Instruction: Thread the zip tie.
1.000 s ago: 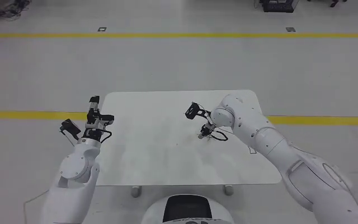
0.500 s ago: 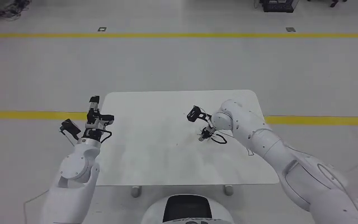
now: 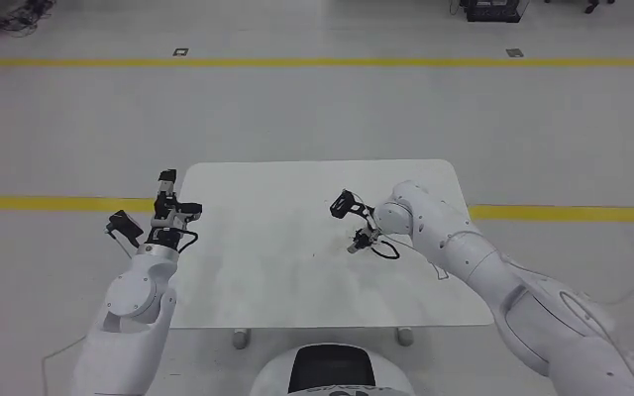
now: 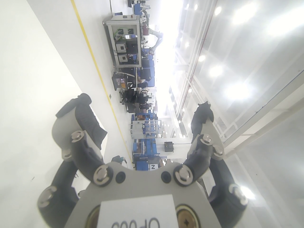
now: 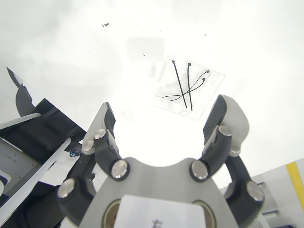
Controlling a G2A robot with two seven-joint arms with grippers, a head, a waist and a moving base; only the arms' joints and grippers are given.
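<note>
Several black zip ties (image 5: pixel 184 87) lie crossed on a clear plastic sheet (image 5: pixel 209 100) on the white table (image 3: pixel 267 277). My right gripper (image 5: pixel 163 103) hangs open above the table with nothing between its fingers; the ties lie a short way beyond its fingertips. From above, that gripper (image 3: pixel 356 242) is over the table's right half, and the arm covers most of the sheet. My left gripper (image 4: pixel 142 103) is open and empty, pointing out at the room. In the top view it (image 3: pixel 168 195) stands at the table's left edge.
The table's right edge (image 5: pixel 273 172) runs close behind the right gripper, with a yellow floor line (image 5: pixel 294 169) past it. A few small dark specks (image 5: pixel 105 25) lie farther out on the tabletop. Racks and workstations (image 4: pixel 125 46) stand far off in the room.
The right gripper has come down slightly toward the table and its arm has turned a little. The left arm has not moved.
</note>
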